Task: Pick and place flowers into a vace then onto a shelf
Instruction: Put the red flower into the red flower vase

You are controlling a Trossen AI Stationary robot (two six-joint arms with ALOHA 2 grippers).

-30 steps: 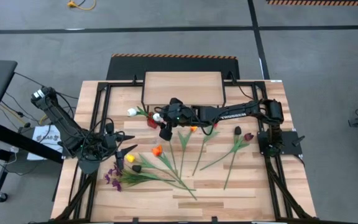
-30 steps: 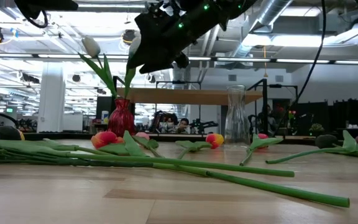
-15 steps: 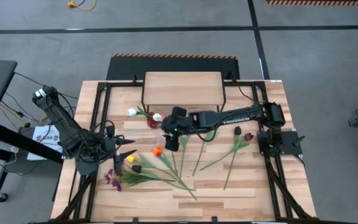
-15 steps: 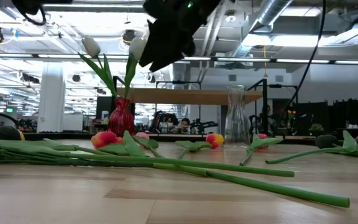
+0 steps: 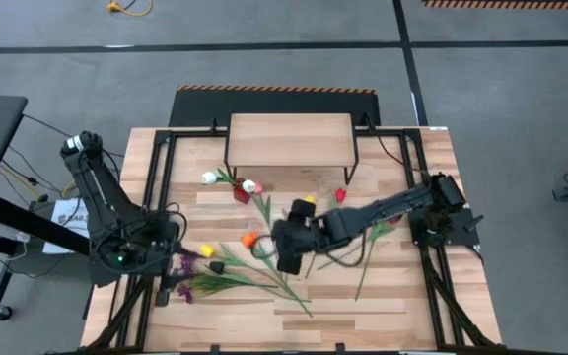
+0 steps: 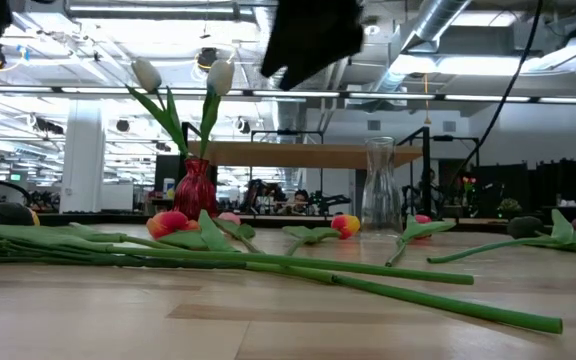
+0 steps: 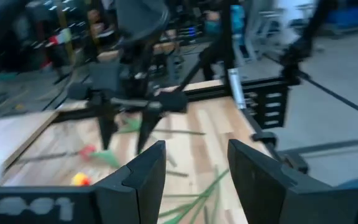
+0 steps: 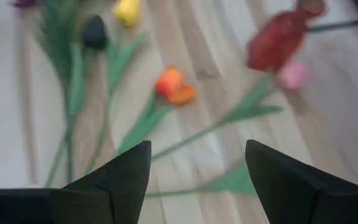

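Swinging low over the loose flowers (image 5: 264,271) now, the right gripper (image 5: 286,258) has come away from the red vase (image 5: 241,194), where it hung a second ago, and sits above the middle of the table (image 5: 412,296) with its jaws wide apart and nothing between them. That reads as a drop-off done and a fresh pick starting: two white tulips (image 6: 180,75) stand upright in the vase, so some of the filling is behind us, plenty left.

Nearest the front edge, the long green stems lie flat, fanning from the purple sprigs (image 5: 179,283) and the dark tulip (image 5: 215,267) on the left out toward the front right. Right under the gripper's wrist camera is the orange tulip (image 8: 174,86), its stem running diagonally away from the head, so the jaws would likely need to straddle it crosswise.

Over at the left edge the left gripper (image 5: 166,290) is moving, jaws parted, empty.

Farther back, a clear glass vase (image 6: 379,183) stands unused, and behind it the shelf (image 5: 289,140) carries nothing yet.
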